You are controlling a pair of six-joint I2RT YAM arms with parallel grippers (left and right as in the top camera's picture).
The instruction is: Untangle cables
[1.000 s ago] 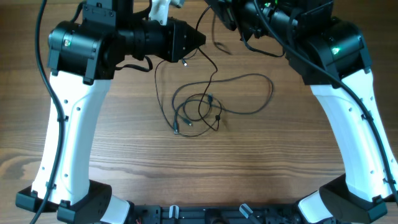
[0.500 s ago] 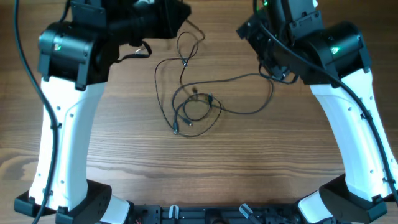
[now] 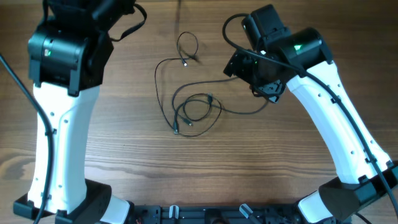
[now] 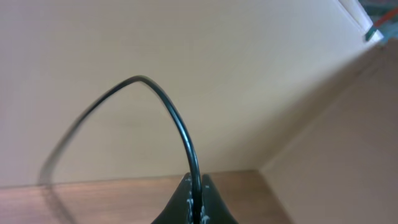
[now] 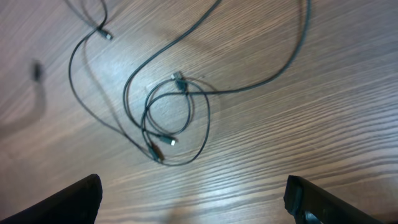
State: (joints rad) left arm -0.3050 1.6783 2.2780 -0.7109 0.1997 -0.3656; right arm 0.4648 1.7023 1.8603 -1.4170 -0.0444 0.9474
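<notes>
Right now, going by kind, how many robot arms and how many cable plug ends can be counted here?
Robot arms: 2, left arm and right arm.
Plug ends: 5, upper plug, middle plug, two lower plugs, hanging plug.
Total: 7.
The pictures do not show how many separate cables there are.

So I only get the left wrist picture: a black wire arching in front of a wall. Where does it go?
Observer: Overhead, the cable drops from the top edge toward a small loop on the table.
Operator: Any more wire?
Observer: Yes, a coiled tangle lies mid-table.
Operator: What's the other arm doing?
Observer: The right end effector is open and empty, above the table near the tangle.
</notes>
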